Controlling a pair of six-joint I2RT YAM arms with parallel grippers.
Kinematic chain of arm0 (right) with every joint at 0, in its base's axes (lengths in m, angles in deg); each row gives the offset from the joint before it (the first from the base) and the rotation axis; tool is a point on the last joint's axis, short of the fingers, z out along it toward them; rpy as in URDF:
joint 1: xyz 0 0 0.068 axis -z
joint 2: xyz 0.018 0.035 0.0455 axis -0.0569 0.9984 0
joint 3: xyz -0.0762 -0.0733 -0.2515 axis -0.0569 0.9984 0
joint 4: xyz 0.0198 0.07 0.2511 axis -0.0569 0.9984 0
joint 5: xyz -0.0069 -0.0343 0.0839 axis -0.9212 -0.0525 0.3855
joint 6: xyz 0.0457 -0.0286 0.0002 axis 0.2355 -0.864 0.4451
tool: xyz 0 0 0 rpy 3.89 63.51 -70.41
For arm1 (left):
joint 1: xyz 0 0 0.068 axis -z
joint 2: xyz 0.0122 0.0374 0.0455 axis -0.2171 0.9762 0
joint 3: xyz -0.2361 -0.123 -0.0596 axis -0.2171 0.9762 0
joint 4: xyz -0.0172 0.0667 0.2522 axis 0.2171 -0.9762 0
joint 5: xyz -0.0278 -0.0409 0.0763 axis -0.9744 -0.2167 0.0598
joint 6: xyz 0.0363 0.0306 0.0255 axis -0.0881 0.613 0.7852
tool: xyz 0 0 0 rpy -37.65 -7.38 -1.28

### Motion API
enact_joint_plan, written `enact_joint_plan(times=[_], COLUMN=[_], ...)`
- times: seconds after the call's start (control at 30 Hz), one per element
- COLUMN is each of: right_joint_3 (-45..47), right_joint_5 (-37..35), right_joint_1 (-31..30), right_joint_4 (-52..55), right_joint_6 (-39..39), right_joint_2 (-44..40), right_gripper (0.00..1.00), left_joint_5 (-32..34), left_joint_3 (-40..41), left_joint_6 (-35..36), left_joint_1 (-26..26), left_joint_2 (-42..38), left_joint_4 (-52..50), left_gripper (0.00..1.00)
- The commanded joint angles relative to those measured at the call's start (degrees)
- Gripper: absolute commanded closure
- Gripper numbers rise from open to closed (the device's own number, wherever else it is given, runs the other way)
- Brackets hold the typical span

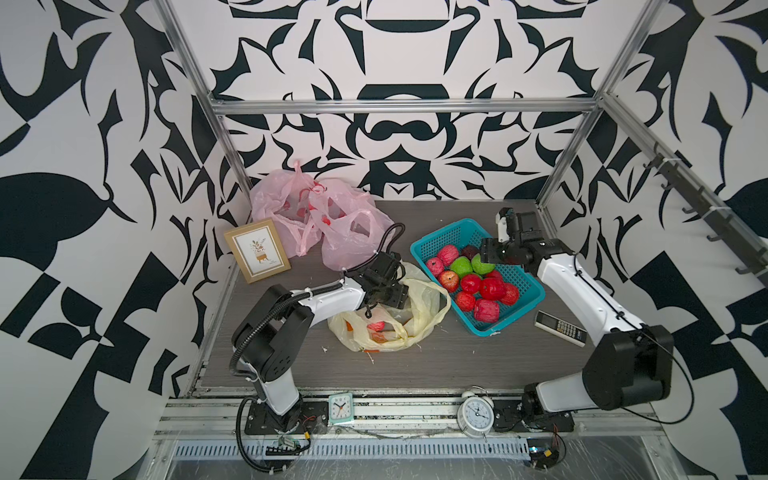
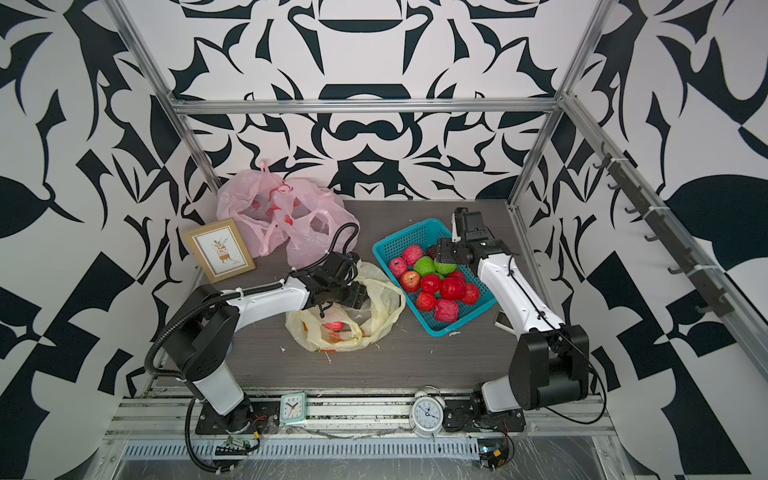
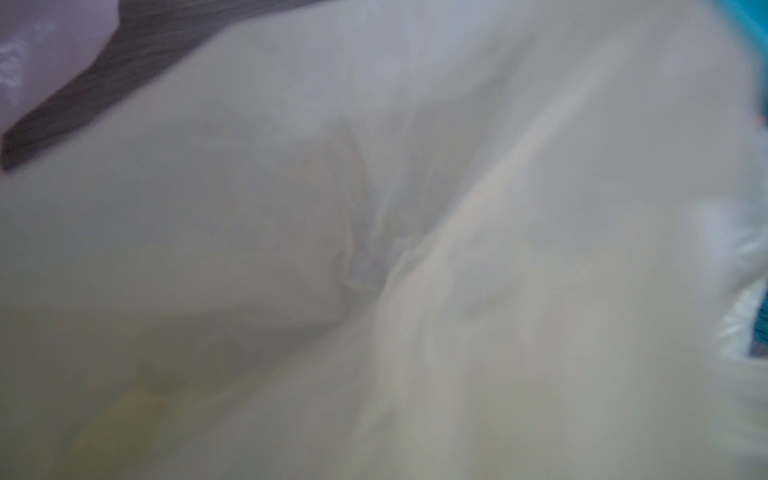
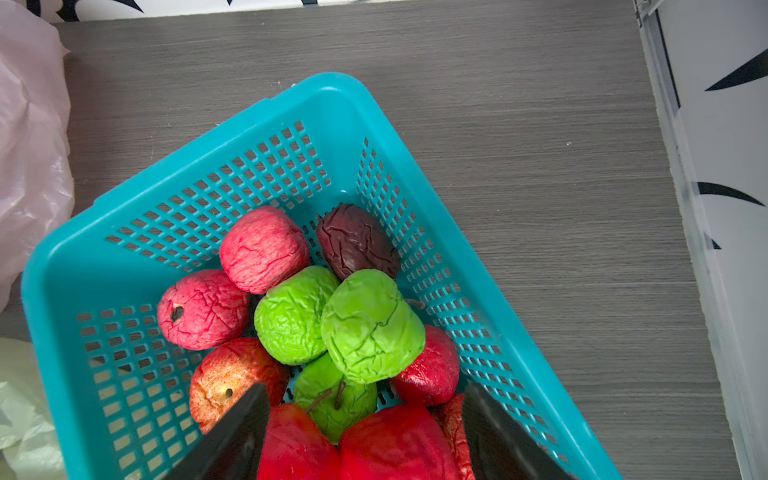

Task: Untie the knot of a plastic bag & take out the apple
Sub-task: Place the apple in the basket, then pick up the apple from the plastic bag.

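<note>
Yellow and thin, the plastic bag (image 1: pixel 419 320) lies mid-table in both top views, just beside the teal basket (image 1: pixel 517 309) of red and green apples. A red apple (image 1: pixel 377 325) shows through the bag's film. The left gripper (image 1: pixel 392 297) sits low over the bag's crumpled top, and whether its jaws are apart or pinching plastic cannot be told. The left wrist view gives only blurred yellow film close to the lens, with a strip of grey table (image 3: pixel 124 62) at one corner. In the right wrist view the right gripper (image 4: pixel 365 395) hangs over the basket's apples, its fingers (image 4: pixel 245 419) spread wide and gripping nothing.
</note>
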Motion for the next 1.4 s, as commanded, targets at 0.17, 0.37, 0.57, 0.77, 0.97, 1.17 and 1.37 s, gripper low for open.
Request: enact_joint_plan(times=[0.17, 0.37, 0.57, 0.77, 0.97, 1.17, 1.37], right_joint_3=[0.73, 1.67, 2.31, 2.57, 2.92, 2.36, 2.4], right_joint_5=[1.15, 1.15, 1.48, 1.5, 2.18, 3.89, 12.52], right_joint_1=[-0.03, -0.03, -0.03, 0.03, -0.03, -0.03, -0.03], right_joint_4=[-0.15, -0.46, -0.56, -0.81, -0.96, 0.3, 0.27], right_joint_6=[1.01, 1.18, 1.45, 1.45, 1.71, 1.25, 0.22], right_joint_2=[-2.23, -2.86, -3.42, -3.84, -3.84, -3.96, -5.92], right_gripper=[0.24, 0.24, 0.24, 0.24, 0.24, 0.24, 0.24], left_joint_5=[-2.83, -2.4, -2.18, -3.84, -5.12, -6.12, -6.85], left_joint_3=[-2.58, -2.92, -3.07, -2.86, -3.65, -7.45, -7.93], left_joint_6=[0.13, 0.5, 1.38, 1.61, 1.57, 3.89, 5.8], left_joint_1=[-0.27, -0.29, -0.29, -0.28, -0.27, -0.29, -0.38], left_joint_2=[4.41, 4.92, 1.56, -2.87, -5.16, -6.76, -10.69], left_joint_4=[2.64, 2.56, -1.07, -5.34, -10.47, -22.26, -28.52], left_gripper=[0.4, 0.47, 0.52, 0.51, 0.51, 0.52, 0.51])
